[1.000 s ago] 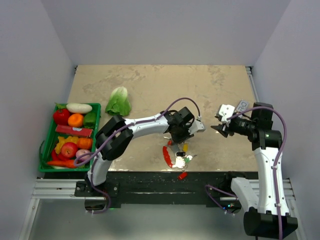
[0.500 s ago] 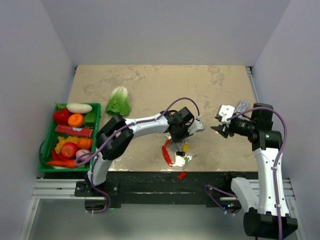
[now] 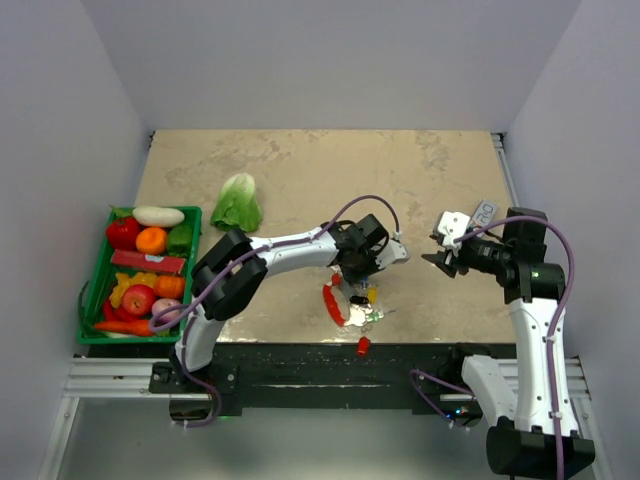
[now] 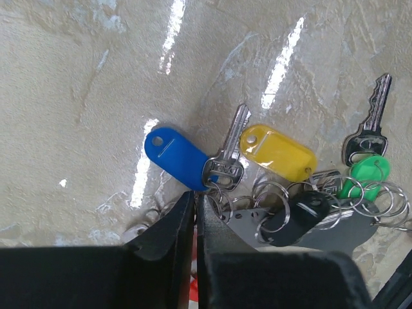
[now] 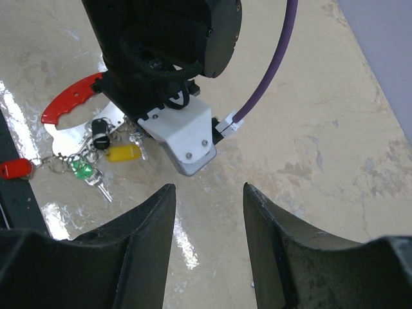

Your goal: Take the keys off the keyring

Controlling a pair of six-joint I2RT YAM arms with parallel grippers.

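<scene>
The keys (image 4: 225,168) lie bunched on the keyring (image 4: 278,192) at the middle of the desk's (image 3: 330,170) near edge. The left gripper (image 4: 195,196) sits over the rings beside the blue tag (image 4: 175,153), jaws clenched to a thin slit; whether they pinch a ring cannot be told. The right gripper (image 5: 208,188) hangs over the desk's right side, jaws released, empty

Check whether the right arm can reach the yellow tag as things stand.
Probably not cleanly: the left gripper hangs right over the keys, its body crowding the yellow tag on the side facing the right gripper.
</scene>
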